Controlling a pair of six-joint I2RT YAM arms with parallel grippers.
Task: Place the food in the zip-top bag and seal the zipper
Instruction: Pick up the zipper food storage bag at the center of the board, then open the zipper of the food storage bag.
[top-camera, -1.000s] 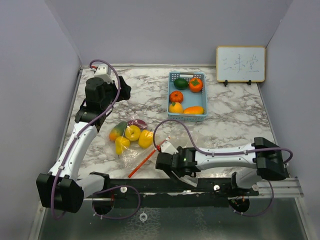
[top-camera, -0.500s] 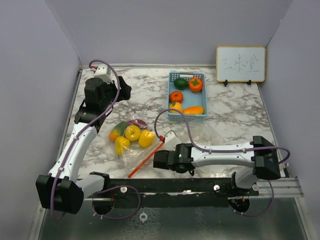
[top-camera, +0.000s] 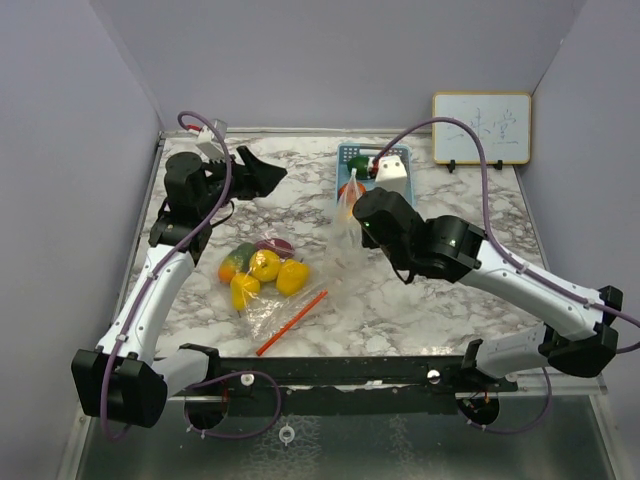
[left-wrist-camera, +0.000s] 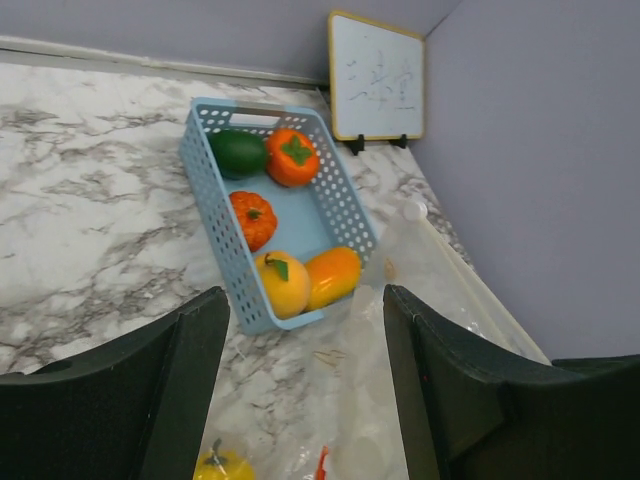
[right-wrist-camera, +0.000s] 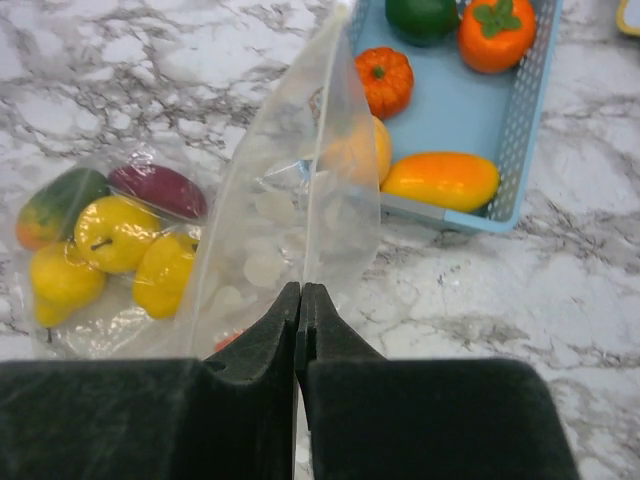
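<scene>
Between the right fingers (right-wrist-camera: 291, 305) sat a thin fold of the clear bag (right-wrist-camera: 300, 180). They were squeezed all the way shut on it and held that edge up off the counter (right-wrist-camera: 90, 60). From there the bag sloped down to its low end, which lay flat on the counter. Inside that low end were yellow fruits (right-wrist-camera: 115, 235), a purple one (right-wrist-camera: 160, 188) and a green-and-orange one (right-wrist-camera: 55, 205). A red strip (top-camera: 292, 322), likely the zipper, lay at the near edge of the bag.

Just past the lifted edge stood the blue basket (right-wrist-camera: 450, 110). More food was in it: a green fruit (left-wrist-camera: 238, 153), an orange one with a leaf top (left-wrist-camera: 292, 160), a little pumpkin (left-wrist-camera: 252, 218), a round yellow fruit (left-wrist-camera: 283, 283) and a long orange one (left-wrist-camera: 332, 275).

Over on the other side, the left fingers (top-camera: 265, 172) hung in the air above the back of the counter. They were wide open and held nothing.

The bag looked thin, soft and slippery, so it would likely flop and fold shut by itself. A tight pinch right at the rim seemed the best hold. The toy food looked hard, light and shiny, so a piece could roll or pop out. Each one was best taken around its fat middle.
</scene>
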